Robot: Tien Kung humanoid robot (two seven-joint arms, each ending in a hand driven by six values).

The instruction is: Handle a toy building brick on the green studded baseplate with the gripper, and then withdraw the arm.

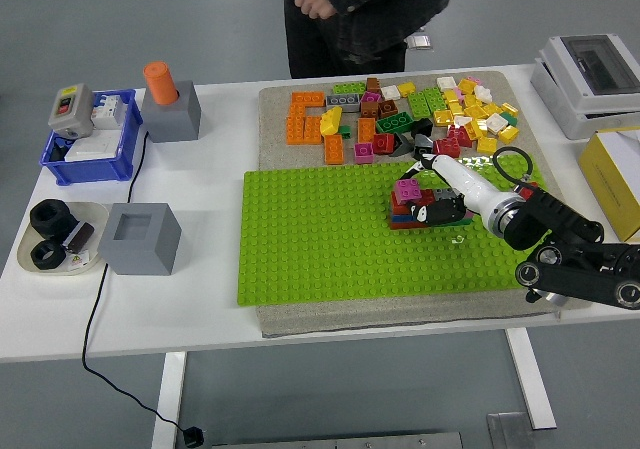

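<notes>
Brick stack [412, 207], red at the base with a magenta brick [407, 189] on top, sits on the baseplate [320, 249] near its far edge, right of the middle. Going from largest down: we see the white table [200, 309], then the grey mat [272, 104] carrying the green baseplate on its near part, then a loose brick pile [400, 109] spread along the mat's far strip. A person [350, 9] stands at the table's far side, hands off the table.

Our right hand [440, 204] reaches in from the right edge and lies against the stack's right side, with the fingers curled about it; we judge they grip the stack's upper bricks, though which brick exactly we cannot tell. Our left hand is out of view.

At the table's left edge sit a blue bin [90, 149], two grey blocks [140, 237], one with an orange peg [158, 79], and a dish of black parts [55, 237].

What could go wrong, in our judgement: if we pull back while the fingers hold, the stack may tear off its studs or tip. Pressing off-centre could leave the magenta brick half seated. A low withdrawal could sweep the pile just beyond.
</notes>
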